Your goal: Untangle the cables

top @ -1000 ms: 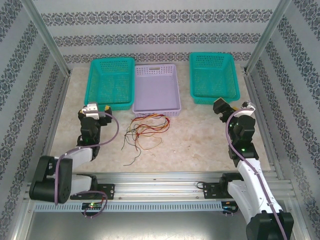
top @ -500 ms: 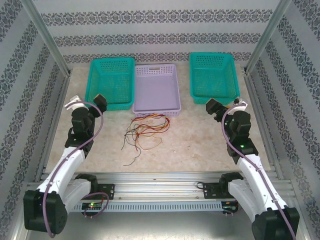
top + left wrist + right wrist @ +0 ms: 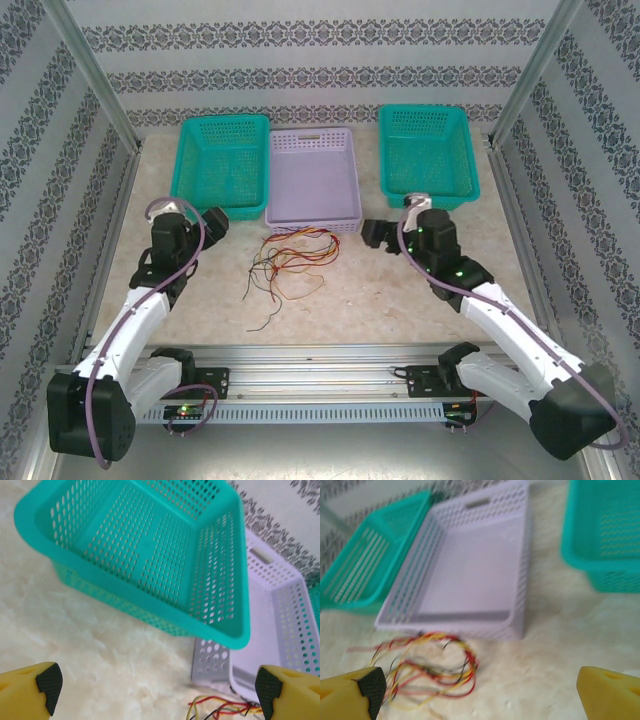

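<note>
- One purple basket point(image 3: 313, 180).
- Two teal baskets: one point(image 3: 222, 165) left of the purple basket, one point(image 3: 427, 155) to its right.
- One tangle of cables point(image 3: 290, 255), just before the purple basket; the strands are too fine to count.
- Two grippers: the left gripper point(image 3: 215, 222) and the right gripper point(image 3: 372, 235), near its front corners.

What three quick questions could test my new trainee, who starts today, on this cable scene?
1. True or false: the cables lie inside the purple basket.
2. How many teal baskets are on the table?
3. The left claw and right claw are: A open, empty; B shut on cables; C shut, empty.
Key: 1 false, they lie on the table before it; 2 two; 3 A.
</note>
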`<action>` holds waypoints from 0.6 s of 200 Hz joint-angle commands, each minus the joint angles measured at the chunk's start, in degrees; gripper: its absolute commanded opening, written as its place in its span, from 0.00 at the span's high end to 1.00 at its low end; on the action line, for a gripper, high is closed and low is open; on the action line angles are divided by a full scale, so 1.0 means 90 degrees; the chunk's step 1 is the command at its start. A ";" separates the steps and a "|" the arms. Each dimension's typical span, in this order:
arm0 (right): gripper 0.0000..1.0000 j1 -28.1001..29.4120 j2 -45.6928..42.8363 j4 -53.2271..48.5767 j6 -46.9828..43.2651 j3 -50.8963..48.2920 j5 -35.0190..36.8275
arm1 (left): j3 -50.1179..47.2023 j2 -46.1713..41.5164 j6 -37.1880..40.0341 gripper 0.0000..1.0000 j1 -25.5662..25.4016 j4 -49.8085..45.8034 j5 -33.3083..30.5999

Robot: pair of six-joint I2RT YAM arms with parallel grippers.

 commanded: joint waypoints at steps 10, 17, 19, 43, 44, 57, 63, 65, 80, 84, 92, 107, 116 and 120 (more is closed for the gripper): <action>0.02 0.0787 0.0342 -0.0269 -0.0094 0.0121 0.0158 | -0.0197 -0.0120 0.0022 0.00 -0.0284 -0.0647 0.0330; 0.02 0.0959 0.0457 -0.0177 -0.0047 0.0076 0.0163 | -0.0233 -0.0181 0.0011 0.00 -0.0364 -0.0713 0.0362; 0.02 0.1010 0.0499 -0.0155 -0.0036 0.0065 0.0177 | -0.0246 -0.0196 0.0013 0.00 -0.0397 -0.0723 0.0372; 0.02 0.1468 0.1028 0.0166 0.0110 -0.0021 0.0398 | -0.0334 -0.0426 0.0141 0.00 -0.0845 -0.0905 0.0196; 0.02 0.1474 0.1052 0.0187 0.0122 -0.0030 0.0390 | -0.0341 -0.0435 0.0149 0.00 -0.0868 -0.0913 0.0180; 0.03 0.1518 0.1428 0.0447 0.0319 -0.0068 0.0294 | -0.0389 -0.0526 0.0224 0.00 -0.1161 -0.1007 -0.0021; 0.05 0.1525 0.1613 0.0557 0.0390 -0.0068 0.0248 | -0.0430 -0.0534 0.0244 0.00 -0.1265 -0.1010 -0.0072; 0.05 0.1532 0.1677 0.0590 0.0410 -0.0064 0.0230 | -0.0439 -0.0540 0.0250 0.00 -0.1300 -0.1009 -0.0083; 0.08 0.1548 0.2088 0.0764 0.0476 0.0013 0.0149 | -0.0530 -0.0509 0.0291 0.00 -0.1513 -0.1009 -0.0155; 0.09 0.1549 0.2169 0.0812 0.0471 0.0042 0.0157 | -0.0551 -0.0495 0.0310 0.00 -0.1569 -0.1002 -0.0166; 0.10 0.1554 0.2360 0.0854 0.0476 0.0117 0.0247 | -0.0589 -0.0484 0.0341 0.00 -0.1685 -0.0995 -0.0225; 0.12 0.1545 0.2644 0.0933 0.0418 0.0264 0.0414 | -0.0695 -0.0457 0.0396 0.00 -0.1871 -0.0887 -0.0310; 0.13 0.1530 0.2813 0.0995 0.0405 0.0352 0.0516 | -0.0737 -0.0407 0.0410 0.00 -0.1957 -0.0799 -0.0333; 0.14 0.1523 0.2906 0.1042 0.0399 0.0391 0.0512 | -0.0747 -0.0371 0.0411 0.00 -0.1981 -0.0772 -0.0334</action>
